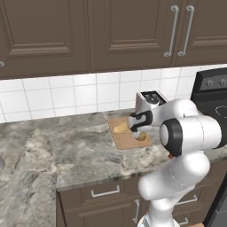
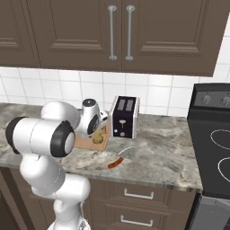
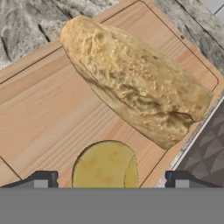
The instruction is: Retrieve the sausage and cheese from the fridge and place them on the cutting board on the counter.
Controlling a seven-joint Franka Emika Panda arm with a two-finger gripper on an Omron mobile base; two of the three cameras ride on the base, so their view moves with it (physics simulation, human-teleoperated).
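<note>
We see the white arm bent low over the tabletop [image 1: 66,146], its end effector [image 3: 109,181] poised directly above the cutting board [image 1: 126,137]. In the hand view, the two dark fingertips [image 3: 41,180] stand spread wide on either side of the cheese [image 3: 105,165], a round pale yellow chunk lying on the board's wood, with clear space between each tip and the chunk, so the end effector grips nothing. Just beyond the cheese on the same board lies a long, crusty golden-brown loaf [image 3: 135,83], set diagonally across the grain.

From the left base view we find the cutting board near the tiled back wall, just in front of the silver toaster [image 1: 150,101], with the loaf showing at the board's left half and the cheese at its near right corner beneath the hand. From the right base view we see the toaster's dark side next to the board, and a knife with an orange-red handle lying on the bare marbled tabletop in front of the toaster, apart from the board and toward the tabletop's front edge. A black stove [image 2: 211,134] stands at the right end of the tabletop, and dark brown cabinets [image 2: 121,31] hang above.
</note>
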